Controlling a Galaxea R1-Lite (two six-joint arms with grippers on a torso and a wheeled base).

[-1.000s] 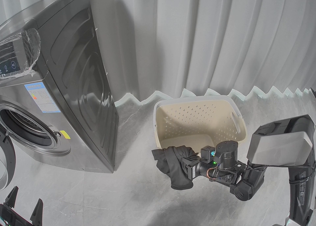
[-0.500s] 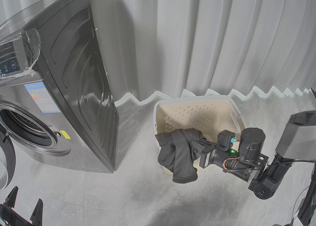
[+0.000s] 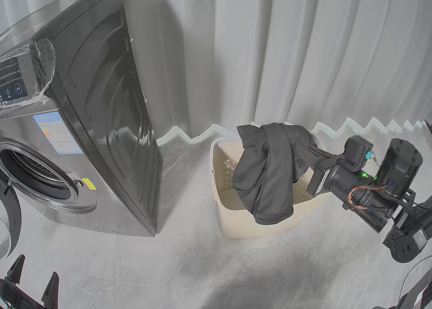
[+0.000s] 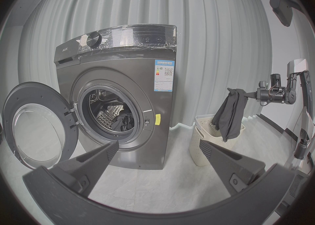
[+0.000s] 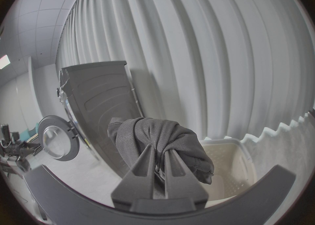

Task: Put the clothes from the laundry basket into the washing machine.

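Grey garment point(image 3: 269, 174), clamped by the right gripper point(image 3: 308, 148), has risen above the basket point(image 3: 234, 225).

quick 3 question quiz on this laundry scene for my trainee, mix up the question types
1. True or false: the machine's door is shut.
2. Which claw grips the dark garment? A left, B right.
3. Fill in: the garment hangs over the ____.
Key: 1 false, the washing machine has its door open. 2 B, the right claw. 3 basket.
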